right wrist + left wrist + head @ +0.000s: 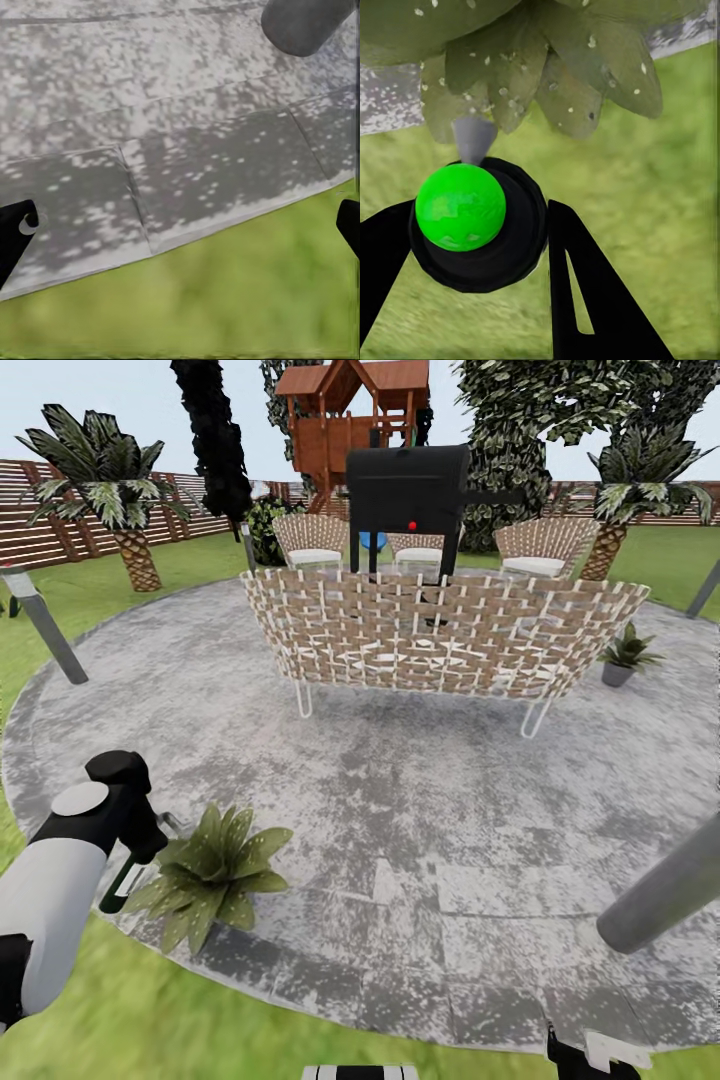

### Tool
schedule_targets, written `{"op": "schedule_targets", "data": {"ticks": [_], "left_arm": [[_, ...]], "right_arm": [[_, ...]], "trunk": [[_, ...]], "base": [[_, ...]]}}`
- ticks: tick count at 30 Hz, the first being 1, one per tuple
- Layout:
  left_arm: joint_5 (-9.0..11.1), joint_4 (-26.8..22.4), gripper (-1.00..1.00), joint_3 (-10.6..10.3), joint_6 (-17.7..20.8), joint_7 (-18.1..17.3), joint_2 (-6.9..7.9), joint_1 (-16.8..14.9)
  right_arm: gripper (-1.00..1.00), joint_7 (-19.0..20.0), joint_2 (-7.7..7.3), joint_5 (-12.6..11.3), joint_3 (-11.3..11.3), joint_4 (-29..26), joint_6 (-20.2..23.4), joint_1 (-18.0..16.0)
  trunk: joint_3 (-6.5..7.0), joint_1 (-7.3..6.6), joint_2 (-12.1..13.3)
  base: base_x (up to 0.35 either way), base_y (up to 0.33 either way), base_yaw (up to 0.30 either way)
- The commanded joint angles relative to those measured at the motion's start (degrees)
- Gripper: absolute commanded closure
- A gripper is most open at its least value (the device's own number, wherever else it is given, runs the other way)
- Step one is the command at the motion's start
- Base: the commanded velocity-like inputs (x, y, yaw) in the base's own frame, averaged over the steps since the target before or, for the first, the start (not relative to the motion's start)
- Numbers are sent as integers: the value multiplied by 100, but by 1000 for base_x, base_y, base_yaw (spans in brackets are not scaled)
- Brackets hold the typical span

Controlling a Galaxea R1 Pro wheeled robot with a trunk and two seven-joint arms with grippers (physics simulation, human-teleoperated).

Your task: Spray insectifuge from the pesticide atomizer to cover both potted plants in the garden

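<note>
While the left arm reaches over the edge of the round grey stone patio (420,800), the left claw (472,247) is clamped on the dark pesticide atomizer (480,225), whose top reads bright green in the left wrist view. A grey cone-shaped nozzle (474,139) at the atomizer's front points at the near potted plant (210,870), a low rosette of broad pointed green leaves standing at the patio's edge just beside the green lawn (200,1010). Pale specks dot the leaves in the left wrist view. The second potted plant (626,653), in a small grey pot, stands well apart on the far right of the patio, beside a long woven wicker sofa (440,630). Behind the sofa stand a black barbecue (408,485), wicker chairs (535,550) and a brown slatted wooden fence (60,510). The right claw (180,225) hangs over the patio's border with its dark fingers (15,229) spread wide apart and holding nothing. A grey bollard lamp (665,895) leans nearby.
</note>
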Motion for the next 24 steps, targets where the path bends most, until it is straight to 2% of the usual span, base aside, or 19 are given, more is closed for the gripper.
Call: {"op": "schedule_targets", "data": {"ticks": [1,4,7,9,11,12,13,14,15,16,17,18,19,20,21,22,24], "left_arm": [[-47,-1,100,15,60,-52,-1,-3],[-41,3,100,24,72,-52,104,-2],[19,7,100,30,84,-52,294,29],[228,4,100,66,80,-52,393,230],[556,-2,100,219,66,-52,426,448],[883,-4,100,352,54,-52,434,614],[1372,-5,100,492,-93,-52,439,821],[1646,-3,100,575,-278,25,442,929],[2073,0,100,767,-687,385,454,1116],[2356,0,100,958,-1018,617,467,1267],[2777,6,100,1407,-1659,984,485,1549],[3176,17,100,2021,-2541,1338,494,1894],[3373,74,100,2552,-3537,1500,495,2214],[3476,456,100,3108,-4807,1592,490,2540],[3484,1053,100,3310,-5442,1640,485,2642],[3491,1180,100,3344,-5531,1685,478,2656],[3495,1309,100,3358,-5606,1945,458,2668]], "right_arm": [[-100,-39,-2,62,-27,11,-18,-5],[-100,-39,-2,62,-27,12,-22,-5],[-100,-39,-2,62,-26,13,-21,-5],[-100,-39,-2,62,-26,11,-20,-5],[-100,-39,-2,62,-24,12,-21,-5],[-100,-34,1,65,-17,13,-23,-5],[-100,-27,4,71,-13,13,-23,-5],[-100,-23,2,73,-11,13,-24,-5],[-100,-15,0,77,-7,13,-24,-5],[-100,-9,-1,88,17,14,-24,-5],[-100,-2,0,185,171,14,-20,-5],[-100,-1,3,450,552,10,-17,-5],[-100,4,7,800,1088,-5,-21,-6],[-100,280,7,1172,1889,-19,-17,-8],[-100,1386,7,1315,2572,-188,-2,-90],[-100,1958,13,1334,2693,-402,4,-159],[-100,3151,47,1348,2792,-839,11,-290]], "trunk": [[-4,-4,-2],[-4,-4,-2],[-4,-4,-2],[-4,-4,-2],[-4,-4,-2],[-4,-4,-2],[-4,-4,-2],[-4,-4,-2],[-4,-4,-2],[-4,-4,-2],[-4,-4,-2],[-4,-4,-2],[-4,-4,-2],[-4,-4,-2],[-4,-4,-2],[-4,-4,-2],[-4,-4,-2]], "base": [[-279,0,0],[-325,56,0],[-334,73,0],[-336,76,0],[-336,76,0],[-336,76,0],[-337,76,0],[-337,76,0],[-337,76,0],[-337,76,0],[-337,75,0],[-337,75,0],[-337,74,0],[-336,74,0],[-337,74,0],[-337,74,0],[-337,54,0]]}}
